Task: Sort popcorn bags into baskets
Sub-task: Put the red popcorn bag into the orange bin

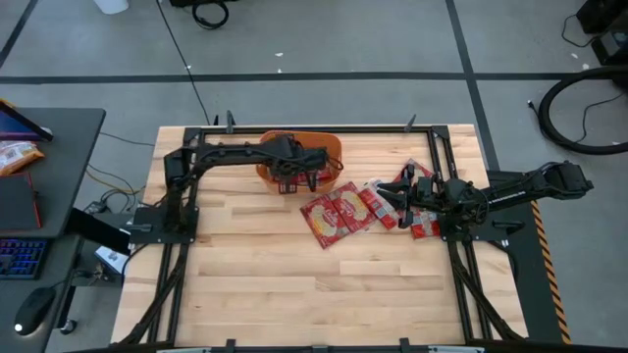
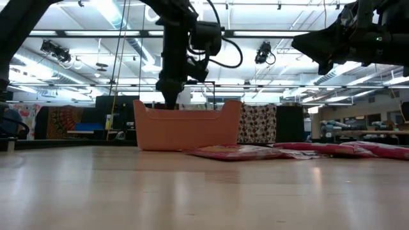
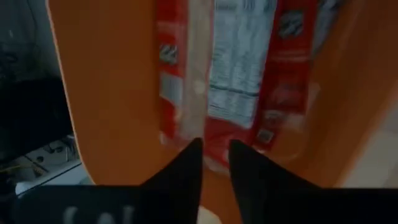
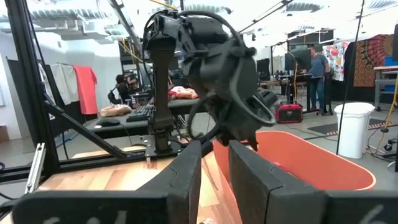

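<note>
The orange tub [image 1: 332, 147] stands at the table's far middle; it also shows in the low view [image 2: 188, 128]. My left gripper [image 3: 216, 152] reaches down into it and is slightly open and opening, empty, above a red popcorn bag [image 3: 249, 81] with a white label. Another red bag [image 3: 171, 68] lies beside it in the tub. Several red bags [image 1: 339, 211] lie flat on the table to the right of the tub. My right gripper [image 1: 394, 196] hovers high above them, slightly open and empty; its fingers [image 4: 186, 168] point toward the tub. My left gripper has no bag between its two fingers, coming from above and slanting down into the tub. The bag reaches away below the fingers, its label side showing, inside the tub walls. Whether its far end rests on the tub floor I cannot tell.
More red bags [image 1: 422, 201] lie under the right arm near the table's right frame; they show low on the table in the low view [image 2: 345, 149]. Bare wood lies toward the near edge [image 1: 314, 294]. Black frame rails run along both table sides.
</note>
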Available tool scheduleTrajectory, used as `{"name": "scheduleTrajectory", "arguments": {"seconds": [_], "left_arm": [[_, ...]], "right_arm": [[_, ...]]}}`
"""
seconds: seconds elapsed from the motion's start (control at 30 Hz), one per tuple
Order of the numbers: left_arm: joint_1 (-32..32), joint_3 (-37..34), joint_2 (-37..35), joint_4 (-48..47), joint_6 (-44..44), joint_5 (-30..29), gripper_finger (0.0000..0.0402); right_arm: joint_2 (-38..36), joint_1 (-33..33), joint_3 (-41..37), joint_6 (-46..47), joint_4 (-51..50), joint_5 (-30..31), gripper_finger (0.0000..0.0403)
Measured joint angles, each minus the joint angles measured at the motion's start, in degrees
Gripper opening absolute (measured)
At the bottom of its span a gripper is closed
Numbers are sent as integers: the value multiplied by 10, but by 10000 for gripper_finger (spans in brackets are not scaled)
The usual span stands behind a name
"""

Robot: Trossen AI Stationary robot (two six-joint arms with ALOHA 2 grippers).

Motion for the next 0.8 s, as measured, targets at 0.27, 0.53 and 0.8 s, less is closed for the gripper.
{"name": "scheduleTrajectory", "arguments": {"seconds": [0.27, 0.53, 0.8], "left_arm": [[-92, 12, -4, 21, 19, 65, 160], [-184, 11, 9, 74, 83, 134, 164], [-228, 11, 67, 116, 148, 133, 164]], "right_arm": [[0, 0, 0, 9, -1, 0, 87], [0, -1, 0, 5, 0, 0, 87], [2, -1, 0, 14, -1, 0, 87]]}}
